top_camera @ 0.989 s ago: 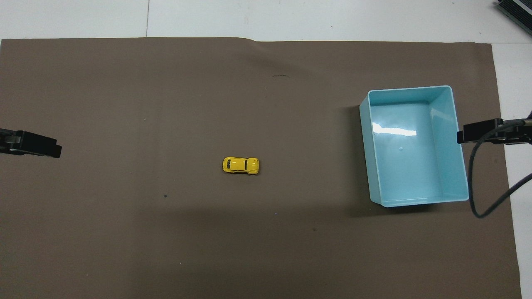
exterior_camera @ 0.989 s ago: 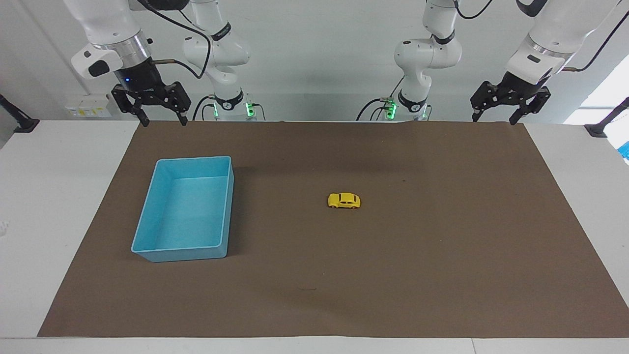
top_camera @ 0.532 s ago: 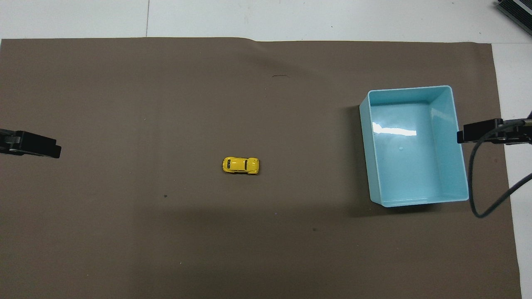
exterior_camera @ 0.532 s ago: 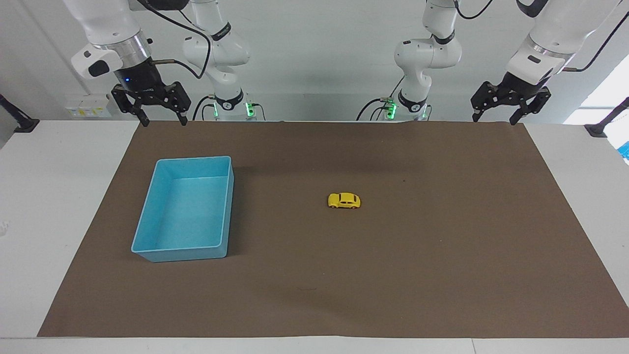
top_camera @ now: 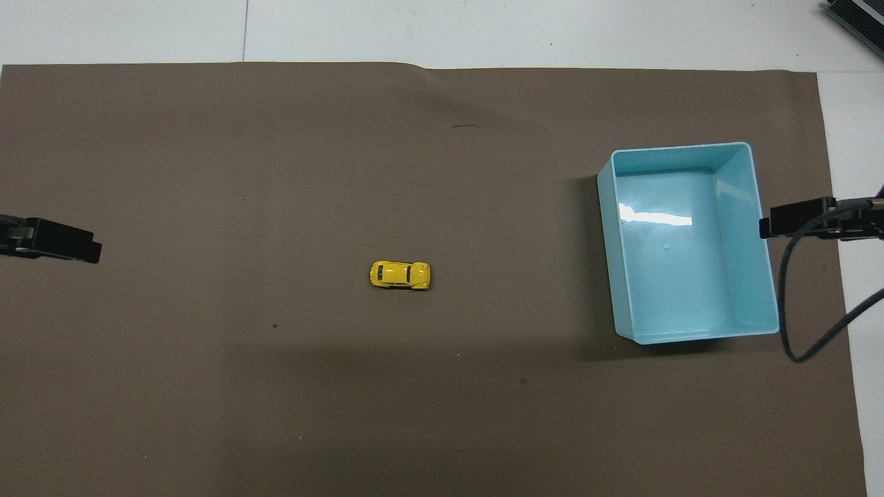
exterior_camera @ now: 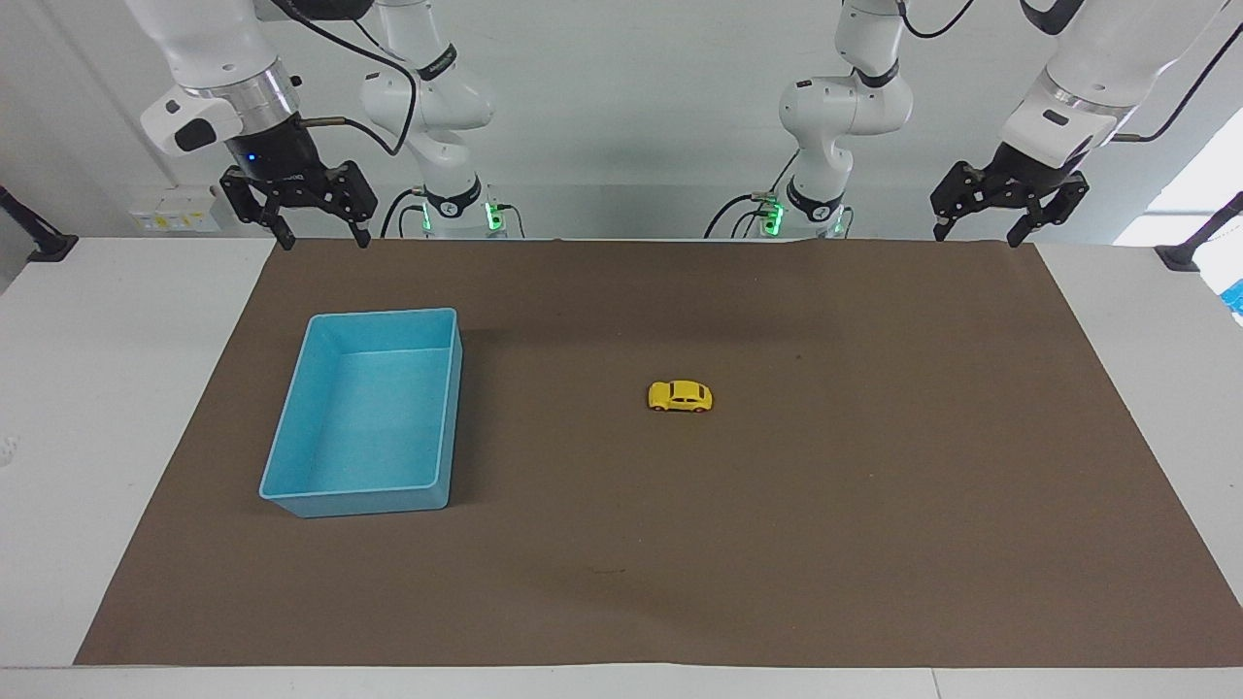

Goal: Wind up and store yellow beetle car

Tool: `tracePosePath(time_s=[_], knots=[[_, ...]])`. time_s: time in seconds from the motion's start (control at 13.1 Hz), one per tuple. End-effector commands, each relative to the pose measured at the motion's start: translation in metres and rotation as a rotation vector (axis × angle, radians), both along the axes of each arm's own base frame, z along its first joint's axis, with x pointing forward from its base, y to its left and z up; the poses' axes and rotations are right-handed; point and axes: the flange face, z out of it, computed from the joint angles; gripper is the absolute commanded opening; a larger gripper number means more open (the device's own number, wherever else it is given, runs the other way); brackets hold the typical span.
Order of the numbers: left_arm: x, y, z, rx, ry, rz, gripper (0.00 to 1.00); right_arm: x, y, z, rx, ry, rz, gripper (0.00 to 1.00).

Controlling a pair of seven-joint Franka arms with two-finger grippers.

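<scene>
The yellow beetle car is seen standing on its wheels near the middle of the brown mat that covers most of the white table, well apart from every edge of the mat. The light-blue bin is set on the mat toward the right arm's end, close to that short edge, with nothing seen inside it. The car and the bin are kept well apart.

The right gripper is held up in the air beside the bin, about midway along the mat's short edge at the right arm's end, its fingers spread apart and nothing gripped. The left gripper is held likewise over the mat's left side, about midway along that short edge, its fingers apart and nothing gripped.
</scene>
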Motion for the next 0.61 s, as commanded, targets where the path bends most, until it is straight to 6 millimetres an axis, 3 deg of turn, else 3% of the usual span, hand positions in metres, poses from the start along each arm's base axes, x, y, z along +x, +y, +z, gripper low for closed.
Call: tracePosePath(time_s=[0.0,0.3,0.53], knots=[[-0.004,0.002,0.0,0.012,-0.002,0.011,1.0,-0.004,-0.003,0.004,0.012,0.0,-0.002,1.0],[-0.001,-0.004,-0.011,0.019,0.02,0.204,1.0,-0.003,-0.003,0.004,0.012,-0.002,-0.002,1.0],[-0.004,-0.025,-0.023,0.031,0.046,0.4,1.0,-0.004,-0.003,0.005,0.011,-0.003,-0.002,1.0]])
